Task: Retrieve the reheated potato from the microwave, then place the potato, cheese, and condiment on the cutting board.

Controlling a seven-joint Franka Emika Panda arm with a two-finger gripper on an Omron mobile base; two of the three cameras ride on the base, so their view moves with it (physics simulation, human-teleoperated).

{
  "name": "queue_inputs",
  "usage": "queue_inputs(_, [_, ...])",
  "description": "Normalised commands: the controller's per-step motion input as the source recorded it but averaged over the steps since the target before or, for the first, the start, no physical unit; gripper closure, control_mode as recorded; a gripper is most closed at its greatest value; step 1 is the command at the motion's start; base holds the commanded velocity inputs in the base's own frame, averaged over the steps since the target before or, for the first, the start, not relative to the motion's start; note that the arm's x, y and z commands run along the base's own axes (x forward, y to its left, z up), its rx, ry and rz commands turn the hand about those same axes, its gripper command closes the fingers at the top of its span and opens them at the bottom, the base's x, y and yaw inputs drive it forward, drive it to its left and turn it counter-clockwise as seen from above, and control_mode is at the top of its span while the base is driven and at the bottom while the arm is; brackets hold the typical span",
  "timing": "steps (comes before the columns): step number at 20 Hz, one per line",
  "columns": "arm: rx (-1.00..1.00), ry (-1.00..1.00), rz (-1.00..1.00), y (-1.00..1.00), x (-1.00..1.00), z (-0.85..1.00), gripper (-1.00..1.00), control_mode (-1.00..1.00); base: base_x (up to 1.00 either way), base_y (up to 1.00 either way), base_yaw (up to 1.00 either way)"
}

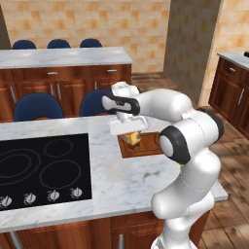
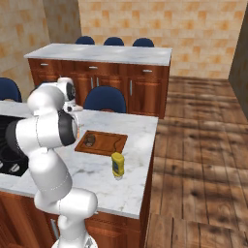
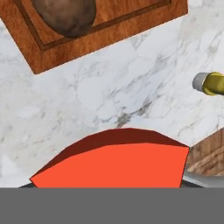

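Note:
My gripper (image 1: pixel 130 133) hangs over the marble in front of the left end of the cutting board (image 1: pixel 146 148), shut on the cheese (image 1: pixel 131 140). In the hand view the cheese (image 3: pixel 111 165) is an orange wedge with a dark red edge that covers my fingertips. The dark brown potato (image 2: pixel 90 140) lies on the board (image 2: pixel 109 144) near its left end, and the hand view shows this potato (image 3: pixel 65 15) on the board (image 3: pixel 105 33). The yellow condiment (image 2: pixel 117 164) stands upright on the marble counter just in front of the board, lighter cap down; its cap end (image 3: pixel 210 83) shows at the hand view's right edge. The microwave is out of view.
A black glass cooktop (image 1: pixel 44 168) with knobs is set into the counter left of the board. Blue chairs (image 1: pixel 38 107) stand behind the island, with a second counter (image 1: pixel 63 57) beyond. The island's right edge (image 2: pixel 150 160) drops to wood floor.

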Motion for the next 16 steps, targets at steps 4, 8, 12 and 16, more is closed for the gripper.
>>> queue_inputs(4, [-0.09,0.16,0.04,-0.40,0.00,0.42,1.00,-1.00,0.00,0.00,0.00])
queue_inputs(8, [-0.02,0.07,0.08,-0.47,0.00,0.17,1.00,-1.00,0.00,0.00,0.00])
queue_inputs(12, [0.00,0.00,0.18,-0.50,0.00,0.00,1.00,-1.00,0.00,0.00,0.00])
queue_inputs(16, [0.01,-0.06,0.21,-0.48,0.00,-0.04,1.00,-1.00,0.00,0.00,0.00])
